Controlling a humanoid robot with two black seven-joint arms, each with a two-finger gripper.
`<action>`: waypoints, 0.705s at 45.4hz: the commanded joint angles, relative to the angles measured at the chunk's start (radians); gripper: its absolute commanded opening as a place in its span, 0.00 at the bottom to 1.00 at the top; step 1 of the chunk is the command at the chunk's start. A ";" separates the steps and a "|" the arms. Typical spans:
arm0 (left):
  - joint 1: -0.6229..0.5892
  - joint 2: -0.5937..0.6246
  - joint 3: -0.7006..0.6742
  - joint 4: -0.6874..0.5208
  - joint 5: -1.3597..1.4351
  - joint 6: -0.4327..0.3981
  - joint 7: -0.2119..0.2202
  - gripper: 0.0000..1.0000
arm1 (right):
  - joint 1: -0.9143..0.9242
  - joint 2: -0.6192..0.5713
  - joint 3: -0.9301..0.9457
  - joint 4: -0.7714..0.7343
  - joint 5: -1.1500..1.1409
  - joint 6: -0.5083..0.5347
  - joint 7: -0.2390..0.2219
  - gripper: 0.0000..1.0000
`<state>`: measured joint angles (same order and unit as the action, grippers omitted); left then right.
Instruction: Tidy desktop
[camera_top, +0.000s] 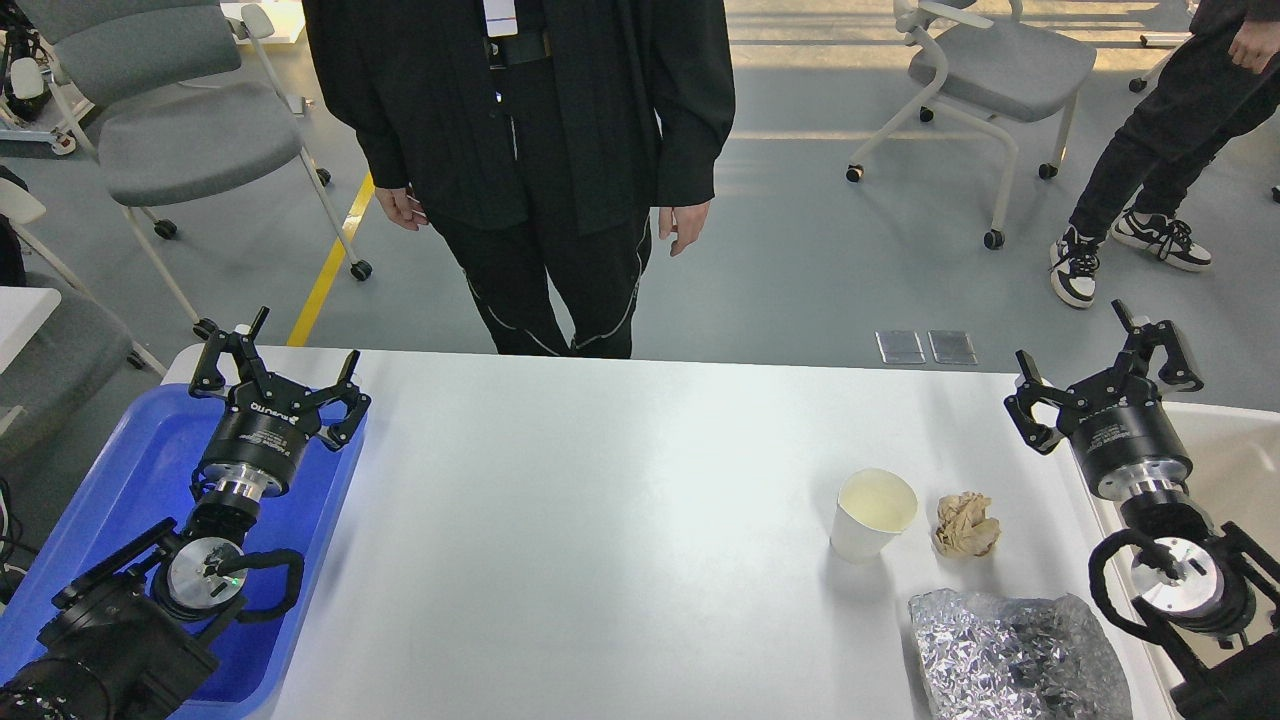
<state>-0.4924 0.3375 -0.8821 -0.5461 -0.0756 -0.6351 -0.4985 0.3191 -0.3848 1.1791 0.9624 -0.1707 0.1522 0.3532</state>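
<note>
The white desktop (600, 500) spans the view. On its right half stand an upright white paper cup (872, 514), a crumpled brown paper ball (966, 524) just right of it, and a crinkled silver foil sheet (1015, 655) at the near right edge. My left gripper (275, 370) hovers open over the far end of the blue tray (120, 480), holding nothing. My right gripper (1100, 375) hangs open over the desktop's far right edge, well beyond the paper ball, holding nothing.
A cream-white bin (1235, 450) sits off the right edge, under my right arm. A person in black (540, 150) stands at the far side of the table. Grey chairs (190, 130) stand on the floor behind, and another person (1160, 150) is at the far right.
</note>
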 joint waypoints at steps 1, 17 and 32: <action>0.000 0.000 0.000 0.000 -0.001 0.000 0.000 1.00 | -0.008 0.000 -0.003 0.002 0.000 0.001 0.000 1.00; -0.002 0.000 0.002 0.000 -0.001 0.002 0.000 1.00 | 0.002 -0.014 -0.036 -0.001 0.000 -0.019 0.000 1.00; -0.002 0.000 0.002 0.000 -0.001 0.002 0.000 1.00 | 0.000 -0.006 -0.044 -0.002 0.000 -0.020 -0.003 1.00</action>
<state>-0.4936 0.3375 -0.8807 -0.5461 -0.0764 -0.6336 -0.4985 0.3212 -0.3951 1.1419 0.9622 -0.1698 0.1367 0.3511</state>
